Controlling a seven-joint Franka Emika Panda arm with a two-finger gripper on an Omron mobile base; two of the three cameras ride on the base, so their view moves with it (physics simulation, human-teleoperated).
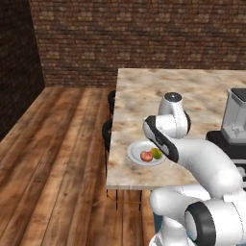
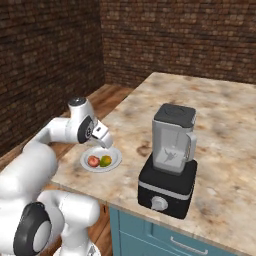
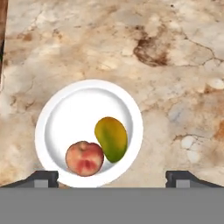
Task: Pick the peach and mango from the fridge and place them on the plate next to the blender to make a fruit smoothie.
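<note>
The white plate [image 3: 43,127] lies on the marble counter with the reddish peach [image 3: 85,158] and the yellow-green mango [image 3: 111,138] side by side in it, touching. My gripper [image 3: 112,177] hovers just above the plate's near rim, open, with nothing between its fingers. From the right base view the gripper [image 2: 106,142] hangs over the plate [image 2: 116,156], peach [image 2: 93,161] and mango [image 2: 105,160]. The blender [image 2: 170,160] stands to the plate's right. From the left, the arm partly covers the plate [image 1: 132,153] and mango [image 1: 156,153]. The fridge is out of view.
The marble counter [image 1: 158,96] stretches back and right of the plate; its front edge runs close to the plate. Two dark stools [image 1: 107,130] stand at the counter's left side. The blender [image 1: 235,120] sits near the right edge. Wooden floor and brick walls surround.
</note>
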